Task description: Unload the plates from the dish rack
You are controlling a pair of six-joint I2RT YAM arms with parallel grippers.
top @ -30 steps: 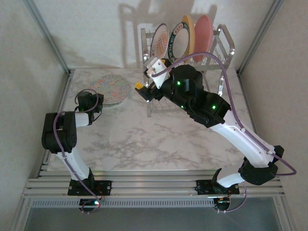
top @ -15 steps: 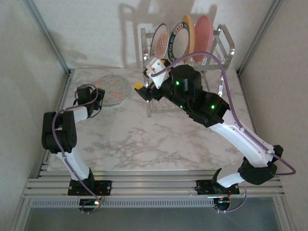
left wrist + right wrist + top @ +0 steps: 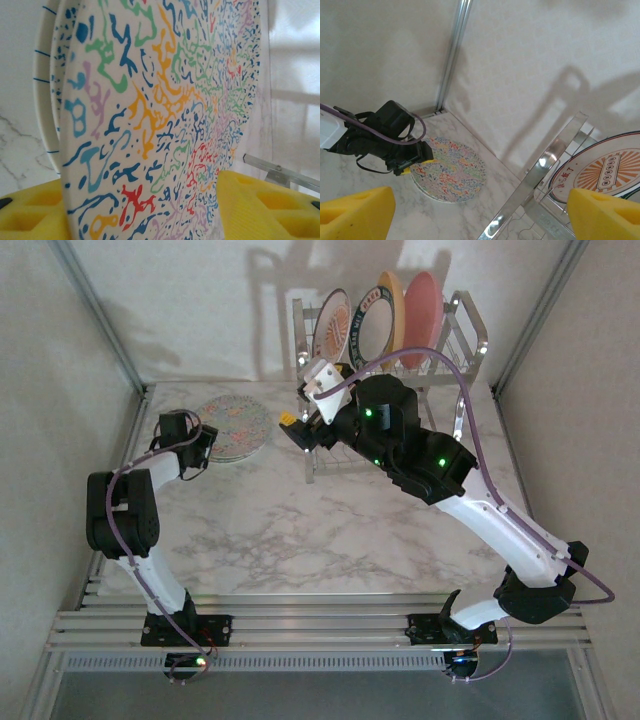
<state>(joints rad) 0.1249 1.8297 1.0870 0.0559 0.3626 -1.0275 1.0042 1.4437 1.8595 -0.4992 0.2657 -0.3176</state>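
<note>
Here's the marble table (image 3: pixel 300 530), spread out beneath both grippers. The dish rack (image 3: pixel 472 325) stands just beyond the right gripper (image 3: pixel 298 427), and in the right wrist view its chrome end frame rises ahead of those fingers, a little to their right.

We count four plates on edge in the rack. The sunburst plate (image 3: pixel 331 332) is nearest that gripper, then come the green-rimmed plate (image 3: pixel 372 328) and the yellow plate (image 3: pixel 393 296), with the pink plate (image 3: pixel 425 300) farthest from it.

The floral plate (image 3: pixel 235 423) lies flat on the table, well off to the right gripper's left, resting on a white plate with blue ticks (image 3: pixel 41 100).

The left gripper (image 3: pixel 203 443) is right at the floral plate's rim, with a yellow pad (image 3: pixel 270 210) on either side of it. The pads aren't pinching the rim.

The right gripper's pads are spread wide, with nothing between them.
</note>
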